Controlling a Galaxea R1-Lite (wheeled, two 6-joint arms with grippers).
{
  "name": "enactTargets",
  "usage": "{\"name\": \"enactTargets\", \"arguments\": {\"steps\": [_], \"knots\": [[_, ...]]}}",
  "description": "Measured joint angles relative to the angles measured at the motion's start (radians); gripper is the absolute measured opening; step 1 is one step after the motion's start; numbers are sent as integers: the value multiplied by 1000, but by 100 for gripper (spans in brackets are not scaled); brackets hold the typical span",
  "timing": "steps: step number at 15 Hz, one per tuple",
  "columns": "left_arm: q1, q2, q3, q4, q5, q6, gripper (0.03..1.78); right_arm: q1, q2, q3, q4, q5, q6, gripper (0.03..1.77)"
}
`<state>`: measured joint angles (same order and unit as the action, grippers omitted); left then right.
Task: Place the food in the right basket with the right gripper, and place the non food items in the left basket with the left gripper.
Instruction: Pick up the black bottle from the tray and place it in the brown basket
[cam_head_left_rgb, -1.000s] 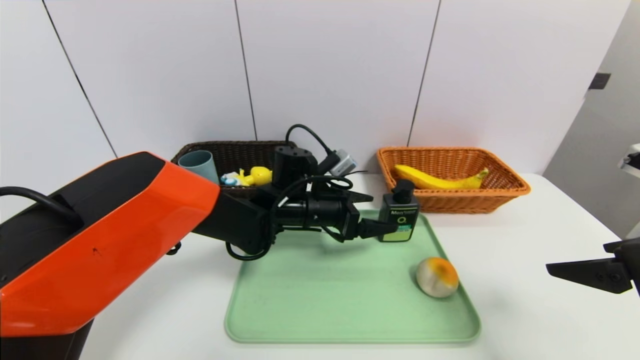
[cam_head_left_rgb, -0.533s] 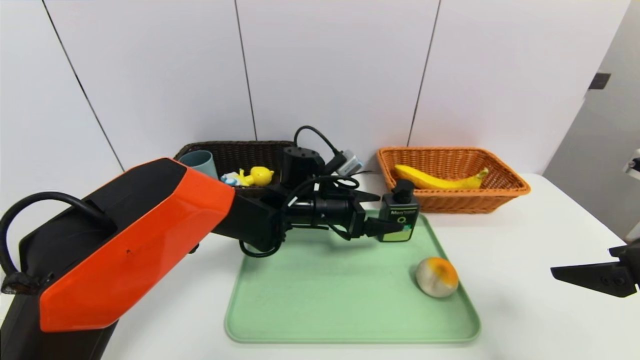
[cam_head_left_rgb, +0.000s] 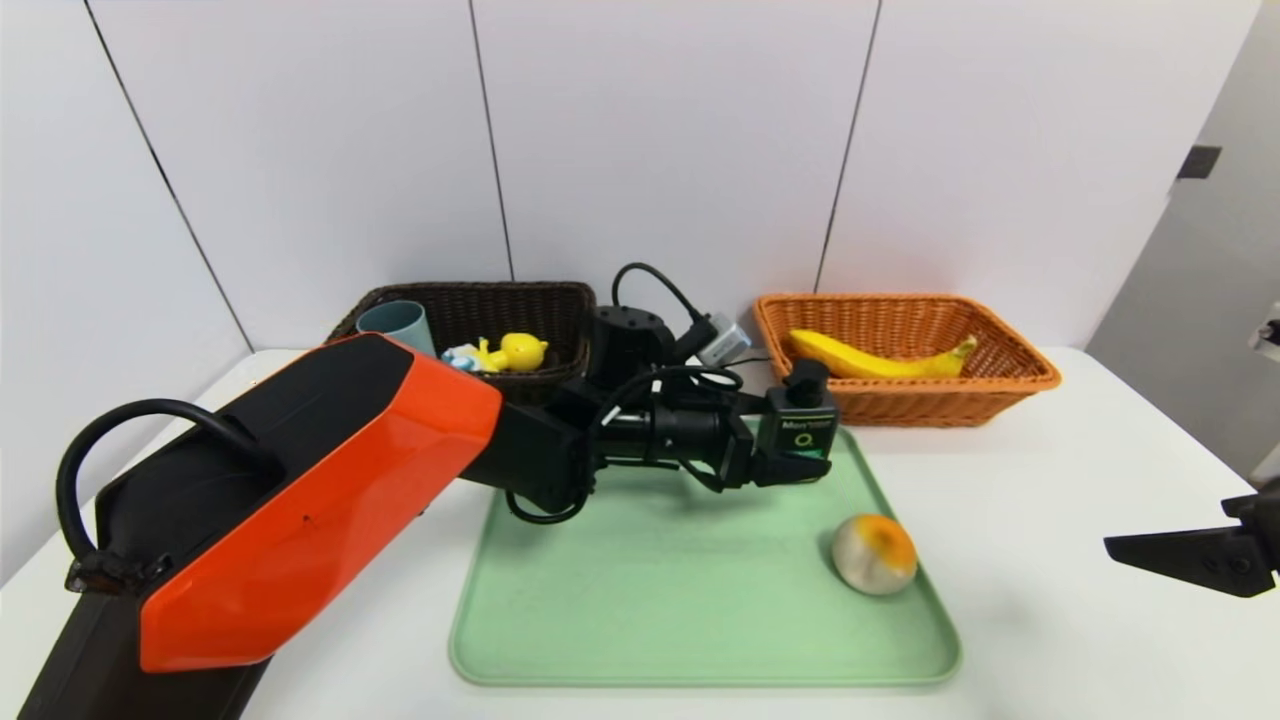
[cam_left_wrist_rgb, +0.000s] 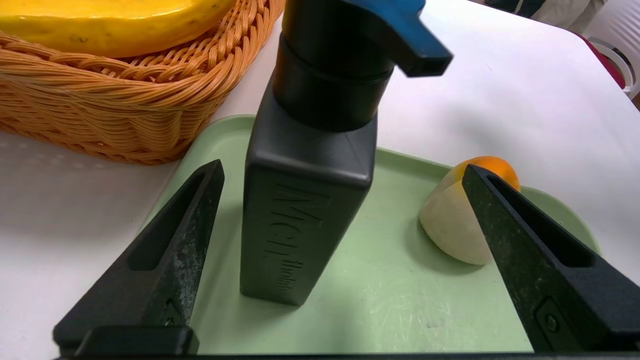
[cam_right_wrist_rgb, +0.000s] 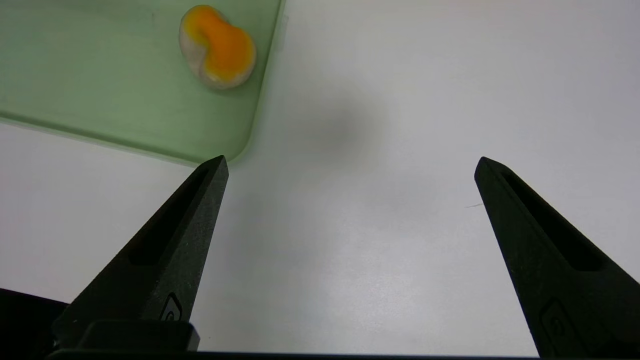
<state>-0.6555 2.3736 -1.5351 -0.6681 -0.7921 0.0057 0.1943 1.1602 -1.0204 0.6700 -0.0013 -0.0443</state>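
1. Left tool (cam_head_left_rgb: 800, 445): on the orange-shelled arm, reaching level across the green tray (cam_head_left_rgb: 650, 600); jaws spread wide, one finger either side of the pump bottle (cam_head_left_rgb: 798, 425), neither pressing on it in the left wrist view.
2. Pump bottle: dark, green label, upright on the tray's far right part, near the orange basket (cam_head_left_rgb: 1000, 385).
3. Round pale fruit (cam_head_left_rgb: 874, 553): orange top, lying on the tray near its right edge, apart from the bottle.
4. Banana (cam_head_left_rgb: 880, 358): inside the orange basket, at the back right of the tabletop (cam_head_left_rgb: 1050, 500).
5. Dark brown basket (cam_head_left_rgb: 540, 300): back left; holds the grey-blue cup (cam_head_left_rgb: 397, 325) and the yellow duck toy (cam_head_left_rgb: 510, 352).
6. Right tool (cam_right_wrist_rgb: 350, 200): jaws spread, empty, hanging over bare tabletop right of the tray.
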Motion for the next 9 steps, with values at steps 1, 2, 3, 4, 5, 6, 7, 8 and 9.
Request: {"name": "enactTargets", "arguments": {"steps": [1,2,3,4,5,6,7,8,9], "knots": [[-4,6,-9,0,0,0,169,0,0,0,0,-1,0,170],[-9,12,-18,0,0,0,169,0,0,0,0,0,0,170],[-13,19,-29,1,0,0,169,0,0,2,0,0,0,170],[-14,25,-39,2,0,0,169,0,0,3,0,-1,0,170],[-16,32,-49,3,0,0,169,0,0,5,0,-1,0,170],[-19,38,-58,4,0,-2,169,0,-1,6,0,0,0,170],[-22,43,-66,6,2,-2,169,0,-1,6,0,0,0,170],[-22,48,-71,7,3,-2,160,0,-1,6,0,0,0,170],[-22,51,-74,6,4,-3,142,0,-1,6,0,0,1,170]]}}
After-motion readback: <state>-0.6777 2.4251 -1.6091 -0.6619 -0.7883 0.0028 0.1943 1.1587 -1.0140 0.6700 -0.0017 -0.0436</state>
